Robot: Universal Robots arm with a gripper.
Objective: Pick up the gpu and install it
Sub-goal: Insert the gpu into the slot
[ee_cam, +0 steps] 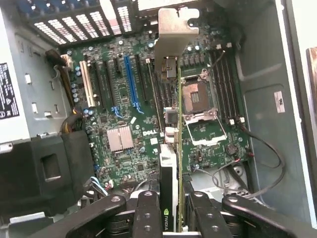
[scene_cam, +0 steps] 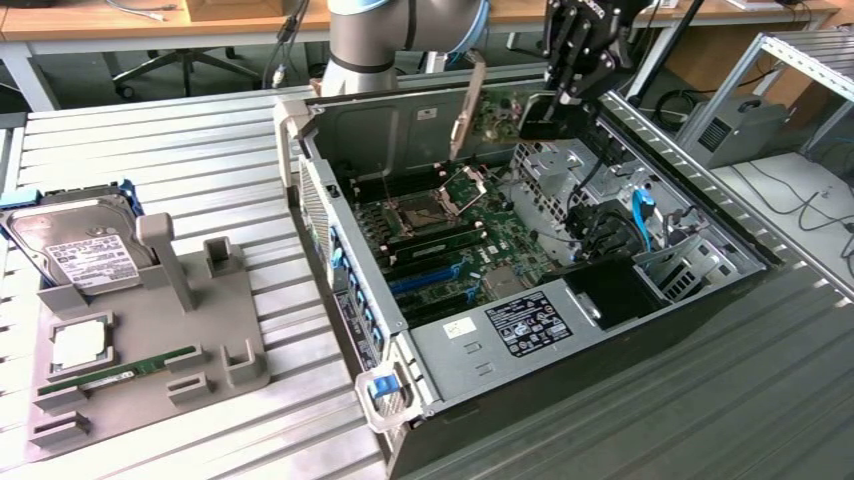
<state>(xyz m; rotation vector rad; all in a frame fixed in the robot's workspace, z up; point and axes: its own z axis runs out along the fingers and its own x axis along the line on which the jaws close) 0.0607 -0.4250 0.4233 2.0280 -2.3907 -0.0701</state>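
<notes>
- One card up in the air, exterior view first: gpu (scene_cam: 467,105) clamped in the gripper (scene_cam: 569,98), upper middle of the frame, over the open pc case (scene_cam: 454,350).
- Wrist view: pinched edge-on between both fingers (ee_cam: 147,213), silver bracket (ee_cam: 173,29) at the far end, over the motherboard (ee_cam: 119,114).

The motherboard (ee_cam: 132,159) bears "DELL"; the gpu (ee_cam: 168,184) carries a green logo.
</notes>
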